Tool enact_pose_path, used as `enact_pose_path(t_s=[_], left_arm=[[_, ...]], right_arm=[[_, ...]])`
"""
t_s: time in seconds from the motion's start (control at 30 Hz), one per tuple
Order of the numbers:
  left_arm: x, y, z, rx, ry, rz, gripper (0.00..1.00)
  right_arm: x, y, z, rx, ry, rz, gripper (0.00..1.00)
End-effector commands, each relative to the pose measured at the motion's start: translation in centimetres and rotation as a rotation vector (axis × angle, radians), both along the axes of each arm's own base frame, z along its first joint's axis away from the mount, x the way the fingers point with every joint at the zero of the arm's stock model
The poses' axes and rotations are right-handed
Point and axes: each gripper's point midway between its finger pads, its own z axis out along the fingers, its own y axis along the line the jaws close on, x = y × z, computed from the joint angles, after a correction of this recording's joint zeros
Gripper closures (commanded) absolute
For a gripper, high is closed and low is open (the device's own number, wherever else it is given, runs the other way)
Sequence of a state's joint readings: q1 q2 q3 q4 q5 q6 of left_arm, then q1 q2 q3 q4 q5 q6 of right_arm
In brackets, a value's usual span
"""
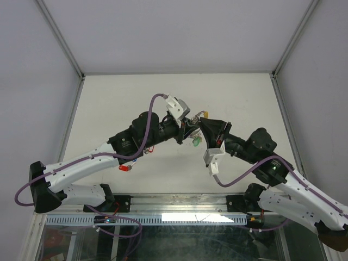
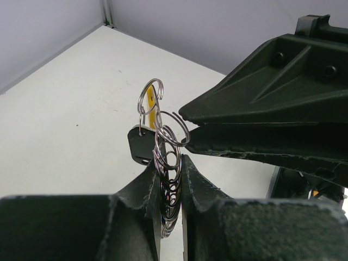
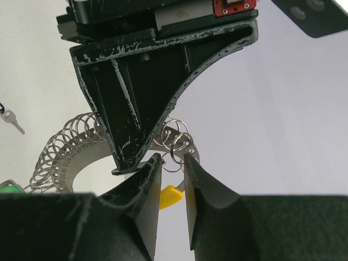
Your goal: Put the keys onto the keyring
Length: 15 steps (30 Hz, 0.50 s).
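The left tool [image 2: 169,163] is clamping narrowly on a flat silver metal band strung with many small wire rings [image 3: 81,160], holding it in the air over the middle of the white tabletop [image 1: 109,109]. The right tool [image 3: 171,166] is meeting it tip to tip, its fingers standing only slightly apart. A thin silver wire keyring [image 2: 184,124] is sitting right at those fingertips, though I cannot tell whether it is being pinched. A silver key with a yellow plastic tag [image 3: 168,197] is hanging just behind the band. A green-tagged key [image 1: 196,143] is showing just beside the two tools. A red-tagged key [image 1: 126,168] is lying on the tabletop beside the left arm, well apart from the rings.
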<state>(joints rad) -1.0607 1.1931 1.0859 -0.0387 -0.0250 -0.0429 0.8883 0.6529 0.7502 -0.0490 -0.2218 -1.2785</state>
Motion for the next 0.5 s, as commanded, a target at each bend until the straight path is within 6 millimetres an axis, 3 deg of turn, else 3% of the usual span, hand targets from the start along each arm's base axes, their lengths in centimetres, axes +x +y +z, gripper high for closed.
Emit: enact_pose_path(t_s=[0.0, 0.47], left_arm=[[0.01, -0.36, 3.60, -0.088, -0.032, 0.003, 1.00], [-0.09, -0.54, 3.30, -0.079, -0.030, -0.008, 1.00]], right_arm=[[-0.62, -0.98, 2.71, 0.034, -0.044, -0.012, 0.74], [-0.51, -0.22, 2.90, 0.019, -0.038, 0.010, 0.76]])
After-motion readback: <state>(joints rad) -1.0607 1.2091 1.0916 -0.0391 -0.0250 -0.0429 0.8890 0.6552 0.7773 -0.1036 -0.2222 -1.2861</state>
